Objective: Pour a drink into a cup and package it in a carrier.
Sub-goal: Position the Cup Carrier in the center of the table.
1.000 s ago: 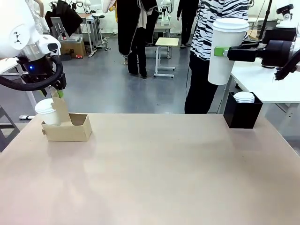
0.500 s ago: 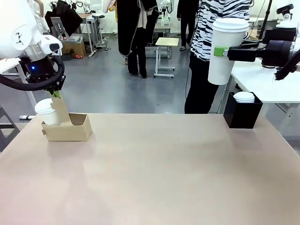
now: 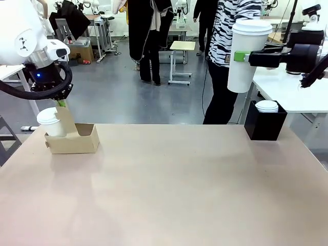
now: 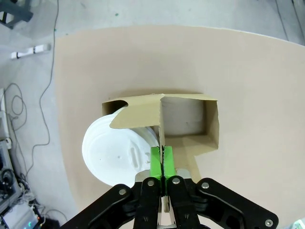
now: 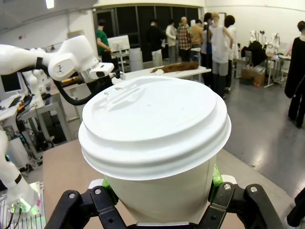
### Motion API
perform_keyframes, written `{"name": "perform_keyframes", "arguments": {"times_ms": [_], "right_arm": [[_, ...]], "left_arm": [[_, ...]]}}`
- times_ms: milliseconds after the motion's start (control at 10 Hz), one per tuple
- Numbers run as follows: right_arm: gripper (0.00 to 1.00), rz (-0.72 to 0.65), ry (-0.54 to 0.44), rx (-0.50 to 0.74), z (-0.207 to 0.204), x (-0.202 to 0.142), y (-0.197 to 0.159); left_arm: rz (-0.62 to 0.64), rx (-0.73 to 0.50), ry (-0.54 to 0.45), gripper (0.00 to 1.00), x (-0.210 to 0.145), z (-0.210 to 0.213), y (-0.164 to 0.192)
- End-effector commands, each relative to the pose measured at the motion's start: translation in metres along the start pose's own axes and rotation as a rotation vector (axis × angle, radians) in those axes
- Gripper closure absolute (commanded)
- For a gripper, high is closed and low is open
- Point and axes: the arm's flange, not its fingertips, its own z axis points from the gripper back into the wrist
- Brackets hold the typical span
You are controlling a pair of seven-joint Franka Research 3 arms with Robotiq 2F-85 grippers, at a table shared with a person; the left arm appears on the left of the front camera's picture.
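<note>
The left gripper (image 4: 163, 158), open a second ago, now pinches its green pads flat on the carrier's (image 3: 84, 144) thin cardboard tab (image 4: 161, 121). A domed-lid cup (image 3: 50, 123) sits in the carrier's left hole. The right gripper (image 3: 239, 56) clamps a smooth white tall cup (image 3: 245, 74) high at the right.

The middle and near part of the table (image 3: 169, 195) is left unobstructed, and broad passage is offered there. The far left corner is blocked by the carrier (image 3: 77, 144): its left hole is filled by a lidded cup (image 3: 50, 122), its handle tab is pinched by the left gripper (image 4: 163, 158), and its right hole (image 4: 183, 119) is left free. The far right edge is taken by a black box (image 3: 264, 129). The air above it is occupied by the right gripper (image 3: 245, 56), clamped on a tall cup (image 3: 241, 77).
</note>
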Motion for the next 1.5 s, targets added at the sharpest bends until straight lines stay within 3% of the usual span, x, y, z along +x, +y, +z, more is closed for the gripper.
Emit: {"name": "perform_keyframes", "arguments": {"times_ms": [0,100,200,600,1000,1400], "right_arm": [[0.19,0.0,-0.011,0.0,0.0,0.004,0.001],[0.19,0.0,-0.011,0.0,0.0,0.004,0.001],[0.19,0.0,-0.011,0.0,0.0,0.004,0.001],[0.19,0.0,-0.011,0.0,0.0,0.004,0.001],[0.19,0.0,-0.011,0.0,0.0,0.004,0.001],[0.19,0.0,-0.011,0.0,0.0,0.004,0.001]], "left_arm": [[-0.013,-0.007,0.008,1.0,-0.001,0.002,0.002],[0.0,0.0,0.0,0.96,0.0,0.0,0.0],[0.022,0.006,-0.003,0.98,-0.003,0.016,-0.002],[0.035,0.016,-0.02,0.98,-0.025,0.103,-0.036],[0.065,0.025,-0.004,0.98,-0.071,0.171,-0.121],[0.04,-0.022,-0.016,0.98,-0.115,0.172,-0.213]]}}
